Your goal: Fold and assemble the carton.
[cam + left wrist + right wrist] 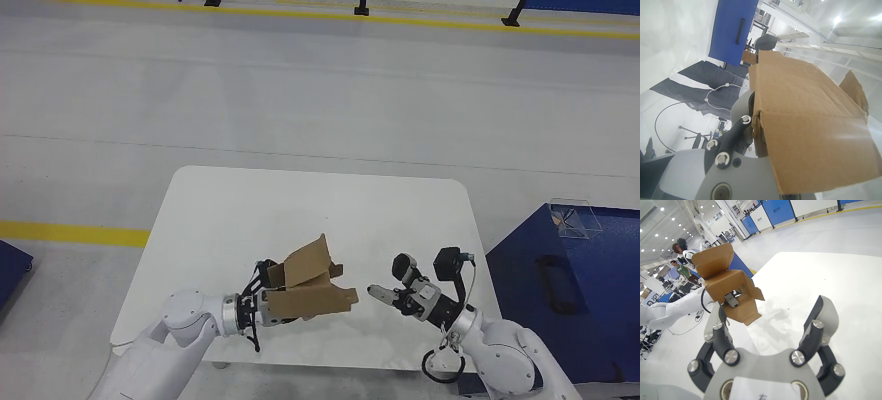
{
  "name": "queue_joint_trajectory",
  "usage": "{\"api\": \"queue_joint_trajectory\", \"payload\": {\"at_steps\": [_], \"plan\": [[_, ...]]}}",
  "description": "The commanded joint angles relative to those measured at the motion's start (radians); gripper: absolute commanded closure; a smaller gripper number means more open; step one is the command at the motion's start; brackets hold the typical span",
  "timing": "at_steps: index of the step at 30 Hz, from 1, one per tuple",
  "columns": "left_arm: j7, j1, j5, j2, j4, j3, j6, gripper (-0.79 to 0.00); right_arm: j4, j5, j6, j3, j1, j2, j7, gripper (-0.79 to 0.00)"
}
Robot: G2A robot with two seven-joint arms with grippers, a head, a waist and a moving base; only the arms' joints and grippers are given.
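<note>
Carton: brown cardboard, partly folded, flaps standing open. It is held tilted, clear of the table, over its near part.

Left gripper: jaws clamped on the carton wall at the end nearest its own arm. One finger sits inside the box.

Right gripper: jaws spread wide, holding nothing. It faces the carton's open end, near it but apart.

Table: white top with rounded corners.

Blue cabinet: stands beside the table, on the right arm's side.

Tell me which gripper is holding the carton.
The left gripper: it is shut on the carton, held above the table. The right gripper stands open and empty, apart from the carton.
</note>
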Motion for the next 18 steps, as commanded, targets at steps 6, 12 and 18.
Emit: {"api": "queue_joint_trajectory", "payload": {"at_steps": [6, 12, 18], "plan": [[0.053, 0.019, 0.014, -0.001, -0.017, -0.016, -0.046, 0.000, 0.000, -0.053, 0.009, -0.045, 0.007, -0.003, 0.023, -0.785], [0.041, 0.027, 0.031, -0.002, -0.033, -0.008, -0.054, 0.000, 0.059, -0.061, 0.048, -0.127, 0.083, -0.016, 0.029, -0.785], [0.038, 0.029, 0.041, -0.002, -0.040, -0.010, -0.054, 0.000, 0.110, -0.056, 0.060, -0.188, 0.152, -0.028, 0.035, -0.785]]}}
